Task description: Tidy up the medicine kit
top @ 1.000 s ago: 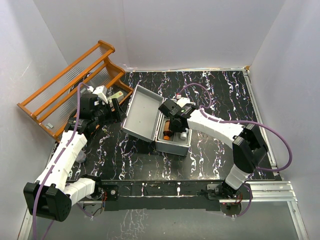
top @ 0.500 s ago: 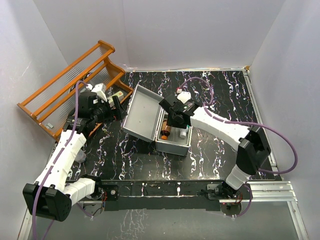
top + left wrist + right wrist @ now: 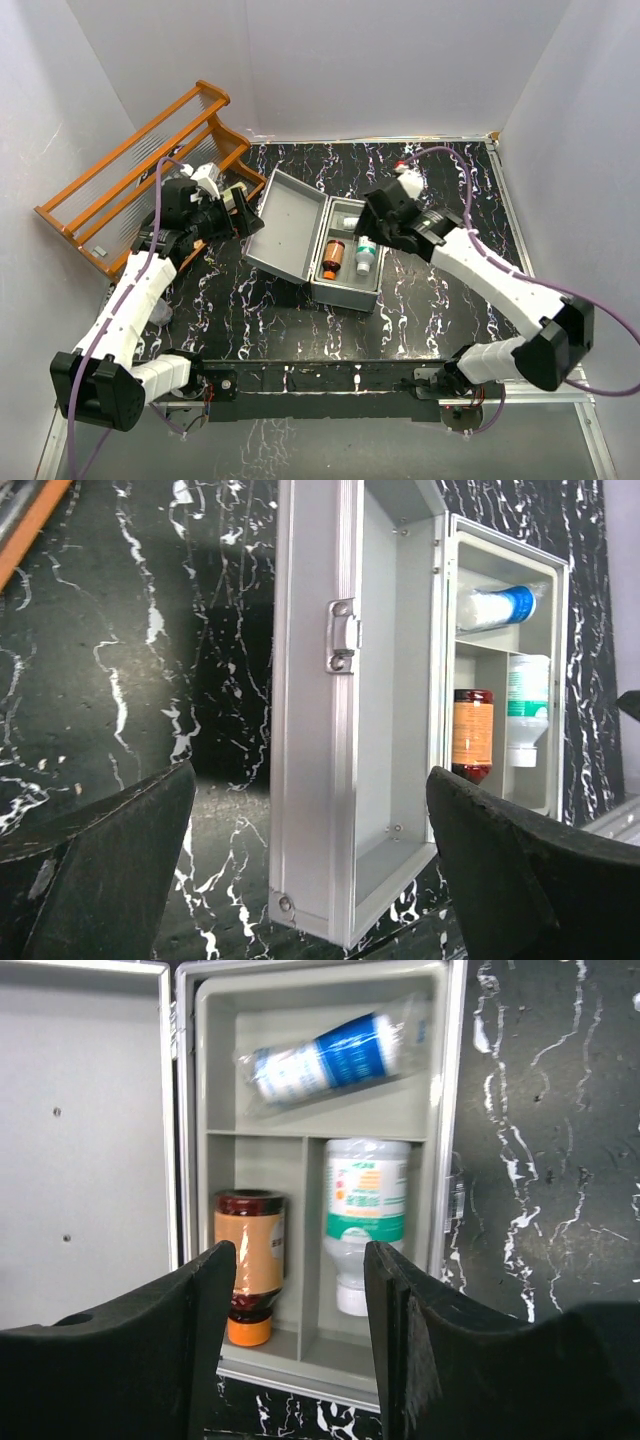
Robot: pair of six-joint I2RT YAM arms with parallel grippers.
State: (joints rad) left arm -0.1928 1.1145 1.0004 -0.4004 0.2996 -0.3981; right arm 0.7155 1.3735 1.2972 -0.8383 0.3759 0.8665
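Medicine kit [image 3: 292,236] w/ lid open, 3 bottles [image 3: 365,1210] lying inside. L gripper [image 3: 310,780] spread wide by the lid, holding nothing. R gripper [image 3: 297,1260] open too, over the kit.

Counter [image 3: 450,310]: black slab with white marble veining, and a bare metal rail [image 3: 545,378] along the near and right edges. Kit [image 3: 345,288] stands about mid-counter, a little left of centre. It is a grey metal box, base flat on the slab, lid swung open toward the left. Orange slatted rack [image 3: 140,170] at the far-left corner, skewed. Its right end is over the slab near the kit's lid; the rest reaches past the left edge toward the wall.
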